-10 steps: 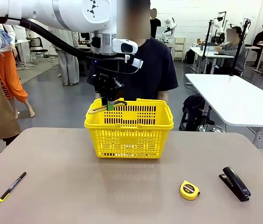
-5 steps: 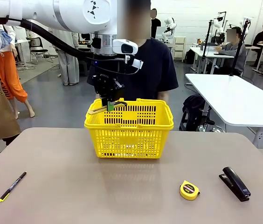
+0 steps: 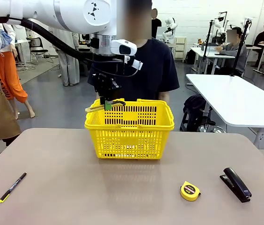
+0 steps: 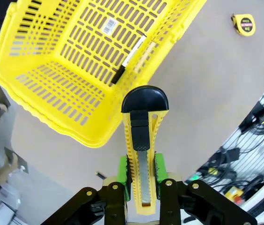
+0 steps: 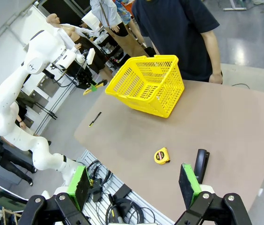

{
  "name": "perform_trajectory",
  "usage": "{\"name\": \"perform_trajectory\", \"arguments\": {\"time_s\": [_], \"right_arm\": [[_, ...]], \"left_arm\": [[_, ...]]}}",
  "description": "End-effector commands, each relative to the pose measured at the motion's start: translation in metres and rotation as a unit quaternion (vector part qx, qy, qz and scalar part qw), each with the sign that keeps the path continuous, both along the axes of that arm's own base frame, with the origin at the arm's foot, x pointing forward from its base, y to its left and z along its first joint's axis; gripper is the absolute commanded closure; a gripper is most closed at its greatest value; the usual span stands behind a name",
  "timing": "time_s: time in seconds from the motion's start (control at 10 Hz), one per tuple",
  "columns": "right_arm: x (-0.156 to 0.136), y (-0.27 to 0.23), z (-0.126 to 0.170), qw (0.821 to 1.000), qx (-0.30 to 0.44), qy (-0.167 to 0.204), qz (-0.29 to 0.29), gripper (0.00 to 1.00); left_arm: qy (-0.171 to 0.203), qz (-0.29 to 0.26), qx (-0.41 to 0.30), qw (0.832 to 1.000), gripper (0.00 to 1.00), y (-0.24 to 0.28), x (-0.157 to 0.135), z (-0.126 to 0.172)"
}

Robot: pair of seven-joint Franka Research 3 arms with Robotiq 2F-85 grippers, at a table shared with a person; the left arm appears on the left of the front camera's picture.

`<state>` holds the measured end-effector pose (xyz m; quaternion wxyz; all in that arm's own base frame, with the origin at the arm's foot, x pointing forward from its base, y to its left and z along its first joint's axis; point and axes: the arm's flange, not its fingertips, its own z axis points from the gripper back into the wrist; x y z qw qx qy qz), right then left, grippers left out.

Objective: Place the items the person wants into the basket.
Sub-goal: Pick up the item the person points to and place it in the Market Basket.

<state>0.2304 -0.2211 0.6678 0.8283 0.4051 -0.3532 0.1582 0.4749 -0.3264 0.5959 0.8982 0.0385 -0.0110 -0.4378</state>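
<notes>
left gripper (image 3: 107, 101): clamped on utility knife (image 4: 141, 140), green pads on its yellow body, black tip pointing away
knife position: just above basket's far-left rim corner
basket (image 3: 129, 136): middle of table (image 3: 99, 187) far edge, in front of person (image 3: 155, 70)
marker (image 4: 131, 57): lying on basket floor
pen (image 3: 12, 187): near-left corner of table
right gripper (image 5: 134, 187): jaws wide apart, nothing between
tape measure (image 3: 189, 191), stapler (image 3: 236, 184): near-right corner, apart

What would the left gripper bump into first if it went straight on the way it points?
Probably the yellow basket, near its rim. The left gripper, shut on the utility knife, points down there, but depth is unclear.
</notes>
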Motion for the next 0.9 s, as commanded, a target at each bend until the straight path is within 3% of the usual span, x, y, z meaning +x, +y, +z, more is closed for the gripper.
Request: {"name": "perform_trajectory", "arguments": {"time_s": [0.0, 0.2, 0.6, 0.8], "right_arm": [[0.001, 0.001, 0.002, 1.0, 0.01, -0.013, 0.006, 0.0], [0.001, 0.001, 0.002, 1.0, 0.01, -0.013, 0.006, 0.0], [0.001, 0.001, 0.002, 1.0, 0.01, -0.013, 0.006, 0.0], [0.001, 0.001, 0.002, 1.0, 0.01, -0.013, 0.006, 0.0]], "left_arm": [[-0.022, -0.088, 0.003, 0.996, 0.74, 0.007, 0.036, 0.003], [-0.033, -0.109, -0.014, 0.993, 0.74, 0.002, 0.056, -0.008], [0.013, -0.077, -0.034, 0.996, 0.74, -0.015, 0.099, -0.055], [0.0, -0.08, -0.025, 0.996, 0.74, -0.02, 0.111, -0.078]]}}
